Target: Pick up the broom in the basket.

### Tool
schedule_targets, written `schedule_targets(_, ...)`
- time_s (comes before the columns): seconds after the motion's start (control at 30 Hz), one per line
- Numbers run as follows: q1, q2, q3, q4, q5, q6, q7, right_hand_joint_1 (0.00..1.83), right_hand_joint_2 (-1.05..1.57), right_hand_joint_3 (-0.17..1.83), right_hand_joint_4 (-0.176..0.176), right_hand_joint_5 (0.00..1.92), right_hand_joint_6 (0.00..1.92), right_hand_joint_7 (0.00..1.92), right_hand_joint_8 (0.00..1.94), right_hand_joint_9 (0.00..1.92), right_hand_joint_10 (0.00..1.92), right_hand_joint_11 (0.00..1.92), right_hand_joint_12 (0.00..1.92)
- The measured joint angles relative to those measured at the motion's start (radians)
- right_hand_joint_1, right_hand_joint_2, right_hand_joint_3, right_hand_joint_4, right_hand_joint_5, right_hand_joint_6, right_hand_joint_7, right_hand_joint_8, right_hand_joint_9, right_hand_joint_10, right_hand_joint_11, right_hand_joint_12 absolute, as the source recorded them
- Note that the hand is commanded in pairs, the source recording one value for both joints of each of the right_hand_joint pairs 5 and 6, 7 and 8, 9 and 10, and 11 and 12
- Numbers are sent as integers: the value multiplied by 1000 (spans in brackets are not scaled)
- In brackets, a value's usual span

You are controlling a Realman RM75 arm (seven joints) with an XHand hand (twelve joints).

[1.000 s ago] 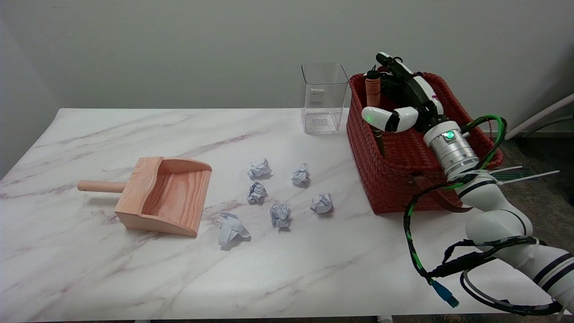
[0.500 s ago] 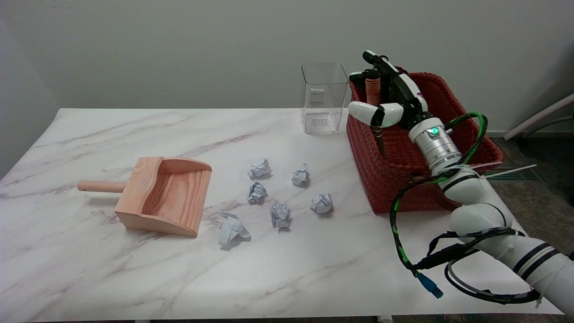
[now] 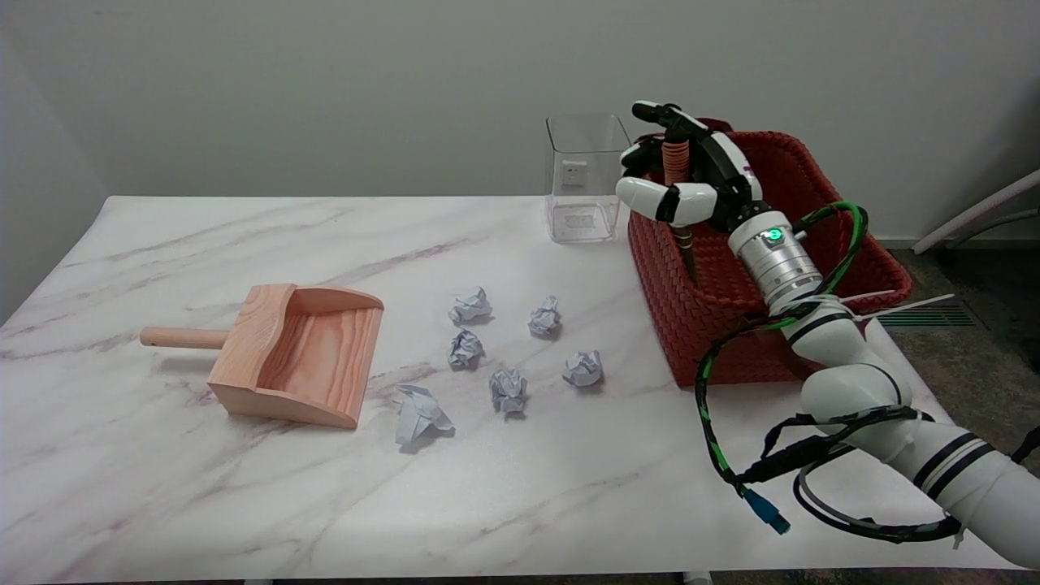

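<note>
Right hand [image 3: 691,175] at basket's [image 3: 812,244] left corner, fingers curled around broom [image 3: 676,166] handle; apparently gripping it, though contact partly hidden. Broom upright inside basket, leaning at left wall, ribbed orange grip above rim. Clear bin [image 3: 585,179] just left of basket. Dustpan [image 3: 296,353] on table's [image 3: 244,504] left; paper balls [image 3: 508,388] between dustpan and basket.

Marble table [image 3: 162,504]: dustpan [image 3: 296,354], paper balls [image 3: 508,388], clear bin [image 3: 587,179], basket [image 3: 715,317].

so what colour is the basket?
Dark red woven basket, clearest in the head view.
</note>
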Motion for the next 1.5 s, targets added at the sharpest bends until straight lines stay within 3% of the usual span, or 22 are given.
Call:
schedule_targets(0.07, 3, -1, -2, -2, 0, 0, 1, 1167, 193, 835, 0, 419, 419, 1075, 1075, 1119, 1119, 610, 610)
schedule_targets(0.17, 7, -2, -4, -5, 0, 1, 3, 1200, 254, 838, 0, 605, 605, 1165, 1165, 1213, 1213, 749, 749)
schedule_targets(0.73, 15, -5, -9, -17, -2, 24, 5, 1091, 625, 735, 0, 1326, 1326, 1546, 1546, 1580, 1580, 1325, 1325)
schedule_targets(0.93, 17, -5, -9, -23, -3, 34, 5, 1079, 748, 764, 0, 1695, 1695, 1696, 1696, 1698, 1698, 1495, 1495)
schedule_targets(1.17, 19, -5, -8, -30, -6, 41, 7, 1078, 794, 819, 0, 1914, 1914, 1804, 1804, 1780, 1780, 1595, 1595)
schedule_targets(1.5, 23, -5, -6, -38, -8, 47, 7, 1093, 850, 867, 0, 1920, 1920, 1920, 1920, 1920, 1920, 1772, 1772)
